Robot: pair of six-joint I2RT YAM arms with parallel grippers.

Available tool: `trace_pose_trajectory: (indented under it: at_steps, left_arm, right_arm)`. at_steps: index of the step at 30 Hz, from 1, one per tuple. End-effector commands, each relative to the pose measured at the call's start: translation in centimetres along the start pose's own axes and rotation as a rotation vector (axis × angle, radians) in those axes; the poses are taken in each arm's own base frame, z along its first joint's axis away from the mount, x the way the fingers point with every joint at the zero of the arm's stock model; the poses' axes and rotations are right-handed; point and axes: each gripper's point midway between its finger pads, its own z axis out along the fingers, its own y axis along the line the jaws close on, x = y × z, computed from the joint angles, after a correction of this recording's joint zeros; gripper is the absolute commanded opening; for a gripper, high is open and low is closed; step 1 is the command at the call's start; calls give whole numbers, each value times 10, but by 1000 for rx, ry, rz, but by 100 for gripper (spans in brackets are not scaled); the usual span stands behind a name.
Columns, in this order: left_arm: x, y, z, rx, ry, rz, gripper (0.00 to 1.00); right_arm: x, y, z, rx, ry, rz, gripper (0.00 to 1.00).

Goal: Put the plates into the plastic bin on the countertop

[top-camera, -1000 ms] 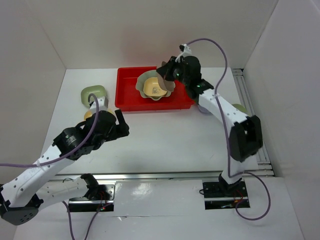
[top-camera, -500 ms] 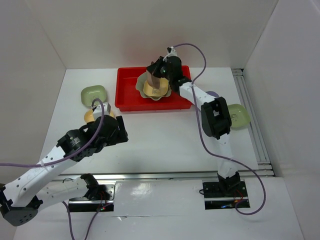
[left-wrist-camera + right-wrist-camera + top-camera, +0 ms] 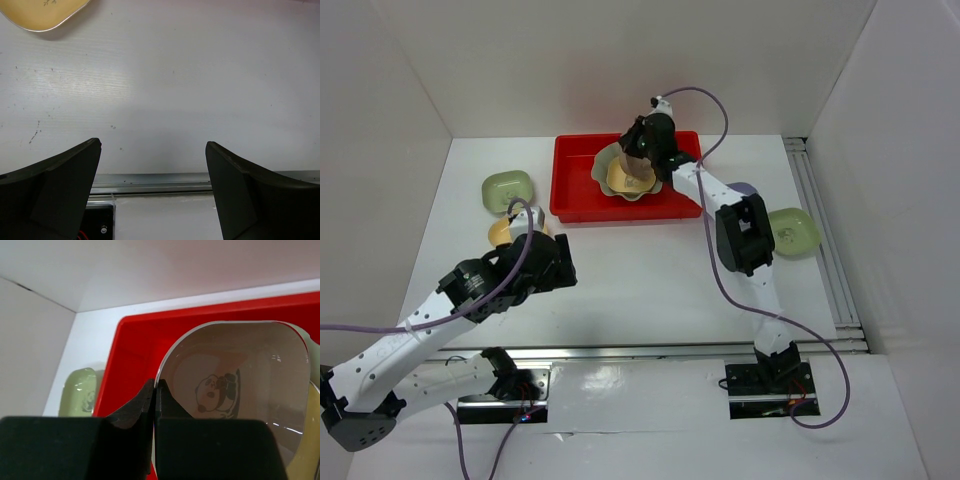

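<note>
Right gripper (image 3: 155,389) tight on rim of brownish-pink plate (image 3: 235,385), seemingly over red bin (image 3: 132,347)

SITE: robotics lab test cell | EVIDENCE: plain white enclosure walls (image 3: 620,60) around a white countertop (image 3: 640,270); aluminium mounting rail (image 3: 650,350) along the near edge; two bolted arm base plates (image 3: 745,395); exposed purple cabling (image 3: 696,89)
</note>
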Motion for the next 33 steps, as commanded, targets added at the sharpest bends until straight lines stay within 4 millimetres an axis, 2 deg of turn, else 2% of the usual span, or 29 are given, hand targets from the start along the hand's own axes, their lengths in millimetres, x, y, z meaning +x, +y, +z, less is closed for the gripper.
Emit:
trace_pose_trajectory:
  at_steps: [1,2,3,7,9,10,12,14,15,16,17,18,20,24,29,30,31,33]
  left_arm:
    - [-4,-3,-1,17,-23,0,99]
    - [-2,-1,1,11,-18,5,99]
    - [-3,-3,1,17,-23,0,99]
    - [0,-1,3,11,-18,14,99]
    - [0,-1,3,11,-18,14,99]
    - [0,-1,3,11,-18,14,99]
    - [0,-1,3,11,-18,14,99]
    - [0,-1,3,11,-18,14,99]
    - [0,-1,3,11,-18,14,99]
    - [0,-1,3,11,-18,14,99]
    - [-2,-3,3,17,-23,10,99]
    - [-2,-3,3,17,-23,10,99]
    - [-2,-3,3,17,-23,10,99]
    - [-3,-2,3,10,-30,9,99]
    - [-1,0,3,10,-30,9,99]
    - [-1,0,3,10,-30,9,99]
    - [-1,0,3,10,-30,9,99]
    - [-1,0,3,10,-30,9,99]
  right_arm:
    - [-33,27,-12,32,-80,-41,0]
    - [-31,22,-13,53,-74,-51,0]
    - [-31,27,-15,57,-75,-52,0]
    - [-31,26,-15,58,-75,-68,0]
    - [-37,31,-16,52,-82,-67,0]
    - [-32,28,-14,50,-69,-68,0]
    - [-40,35,-15,41,-82,-67,1]
    - [-34,37,-14,47,-74,-79,1]
    - [-43,41,-15,49,-92,-78,1]
    - [-38,34,-13,75,-82,-79,1]
    - [-42,45,-14,57,-92,-88,1]
    - [-36,38,-12,78,-79,-90,2]
    - [-38,40,-13,77,-80,-90,2]
    - [-29,27,-11,114,-71,-92,4]
    - [-21,24,-13,142,-49,-98,4]
    - [-15,20,-13,151,-37,-100,5]
    - [-18,22,-15,146,-43,-99,8]
    - [-16,22,-16,138,-40,-89,19]
